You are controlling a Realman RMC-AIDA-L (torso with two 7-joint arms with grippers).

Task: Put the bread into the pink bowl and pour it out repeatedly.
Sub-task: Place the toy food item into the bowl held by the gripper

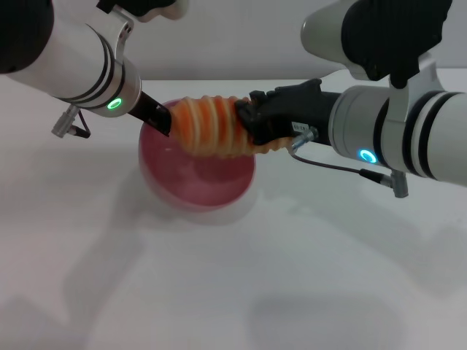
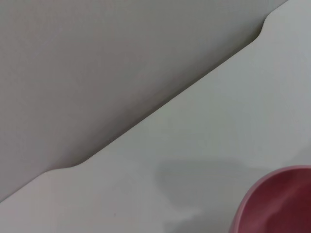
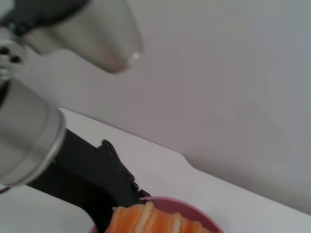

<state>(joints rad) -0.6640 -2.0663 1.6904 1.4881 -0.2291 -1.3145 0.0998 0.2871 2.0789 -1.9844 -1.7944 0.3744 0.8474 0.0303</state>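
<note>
The pink bowl (image 1: 195, 182) is held above the white table in the middle of the head view, its inside facing me. My left gripper (image 1: 162, 122) is shut on its left rim. The bread (image 1: 208, 127), orange with pale stripes, hangs across the bowl's far rim, and my right gripper (image 1: 246, 125) is shut on its right end. In the right wrist view the bread (image 3: 150, 221) lies over the bowl's rim (image 3: 197, 209), with the left gripper (image 3: 121, 187) dark beside it. The left wrist view catches only a corner of the bowl (image 2: 277, 204).
The white table (image 1: 219, 292) stretches wide in front of the bowl. Its far edge (image 2: 160, 107) meets a plain pale wall close behind the bowl. Both forearms reach in from the upper corners.
</note>
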